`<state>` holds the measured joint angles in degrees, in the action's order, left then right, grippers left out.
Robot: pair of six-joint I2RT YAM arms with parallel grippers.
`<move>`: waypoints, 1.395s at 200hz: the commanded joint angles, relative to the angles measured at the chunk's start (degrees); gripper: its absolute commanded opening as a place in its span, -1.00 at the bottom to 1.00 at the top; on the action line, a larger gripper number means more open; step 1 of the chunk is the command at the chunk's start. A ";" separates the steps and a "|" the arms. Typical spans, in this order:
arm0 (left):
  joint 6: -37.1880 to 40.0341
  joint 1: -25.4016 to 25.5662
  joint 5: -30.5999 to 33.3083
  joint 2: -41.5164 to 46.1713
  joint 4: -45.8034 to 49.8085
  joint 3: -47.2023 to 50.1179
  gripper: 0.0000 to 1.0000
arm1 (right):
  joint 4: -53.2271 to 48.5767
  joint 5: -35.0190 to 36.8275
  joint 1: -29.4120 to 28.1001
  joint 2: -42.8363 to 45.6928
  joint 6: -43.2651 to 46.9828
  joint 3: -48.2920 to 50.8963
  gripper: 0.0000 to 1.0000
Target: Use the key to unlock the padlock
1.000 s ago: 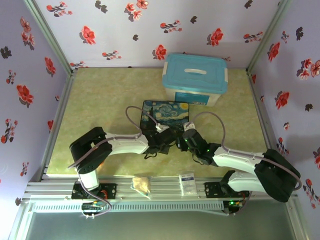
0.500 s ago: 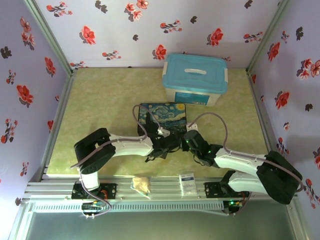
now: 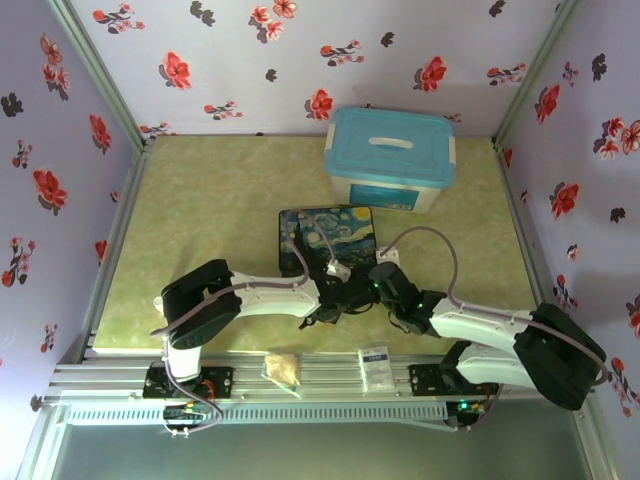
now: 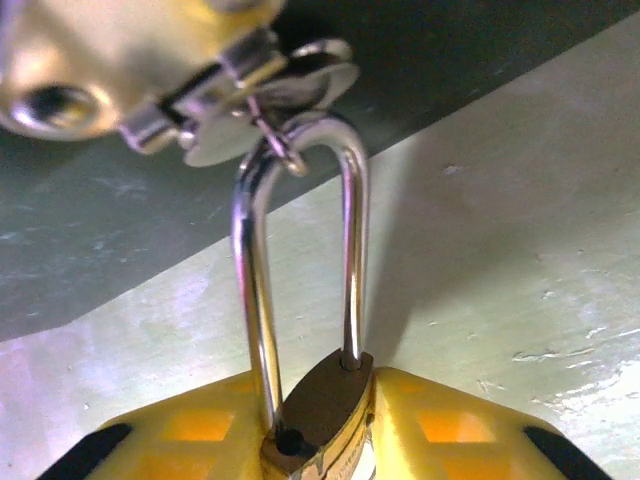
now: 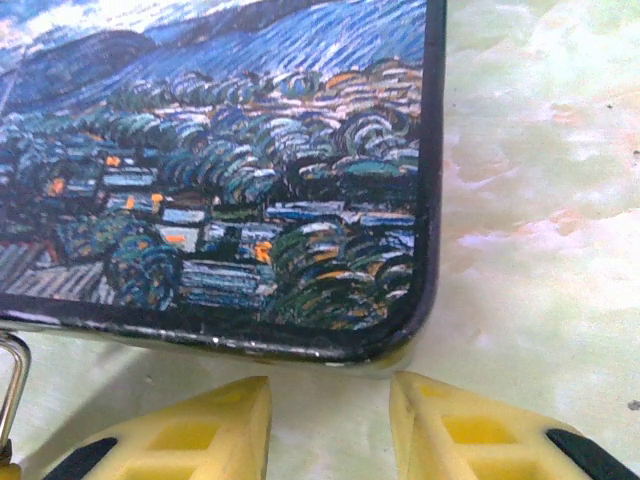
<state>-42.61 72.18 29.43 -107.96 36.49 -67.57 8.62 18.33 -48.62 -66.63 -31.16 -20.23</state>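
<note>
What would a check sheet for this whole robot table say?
Surface: pale green marbled table.
Job's things: padlock gripped by its brass body; tin's metal latch at the top of the shackle.
Clutter: starry-night tin, blue-lidded box, a tan packet and a white packet on the front rail.
Tools: left tool shut on the padlock; right tool open, nothing between its fingers, at the tin's corner.
Cables: a grey cable loops over each arm.
Surroundings: flowered walls.

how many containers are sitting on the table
2. A plastic box with a blue lid stands at the back; a flat starry-night tin lies just in front of it. The left arm may hide something small.
</note>
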 commanded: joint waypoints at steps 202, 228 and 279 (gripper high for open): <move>2.62 -1.63 8.06 -3.77 11.16 -3.19 -0.40 | -1.61 6.11 0.41 -0.76 -4.57 0.62 -0.30; 2.16 -0.90 8.10 -4.74 12.52 -4.58 -0.45 | -1.53 6.15 0.44 -0.86 -4.38 0.59 -0.30; 2.50 -0.27 4.77 -2.78 10.62 -4.39 -0.25 | -1.48 6.02 0.39 -0.79 -4.34 0.80 -0.29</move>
<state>-40.03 71.53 36.03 -111.79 47.18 -71.20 7.38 22.55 -48.62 -67.22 -34.59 -18.44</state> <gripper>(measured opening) 0.360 0.354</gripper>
